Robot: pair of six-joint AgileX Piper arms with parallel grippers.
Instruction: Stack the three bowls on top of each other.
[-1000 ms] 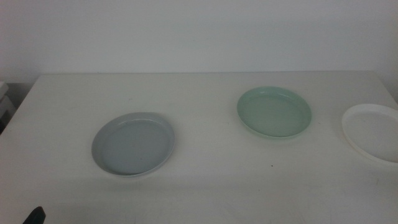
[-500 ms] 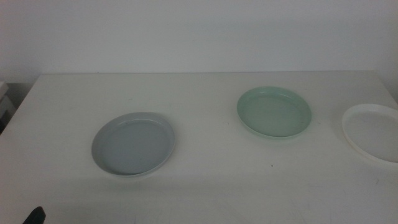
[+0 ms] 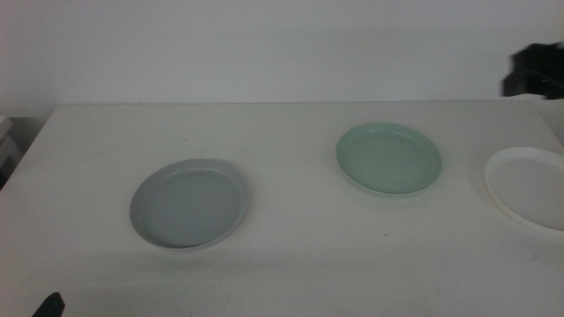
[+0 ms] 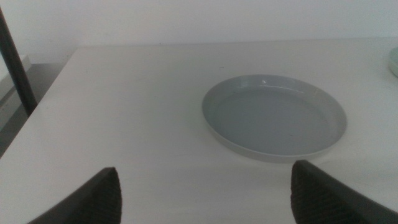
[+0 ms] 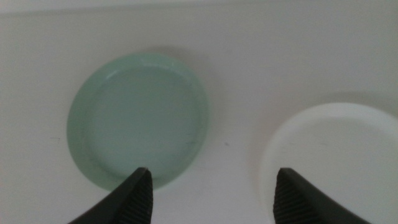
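Grey-blue bowl (image 3: 189, 204): flat on table (image 3: 291, 264), left of centre, nothing on it.
Mint bowl (image 3: 389, 158): right of centre, nearer far edge, apart from others.
White bowl (image 3: 527, 187): at right edge, partly cut off.
Right gripper (image 5: 211, 190): jaws part open, empty, up above gap between mint and white bowls.
Left gripper (image 4: 205, 193): jaws wide apart, empty, near front-left corner, facing grey-blue bowl.

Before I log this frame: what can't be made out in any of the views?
- White bowl: right side cut off by the middle view's edge; near side cut off in the right wrist view.
- Right end effector: the middle view shows only a blurred dark shape.
- Left end effector: a dark sliver at the middle view's bottom edge.
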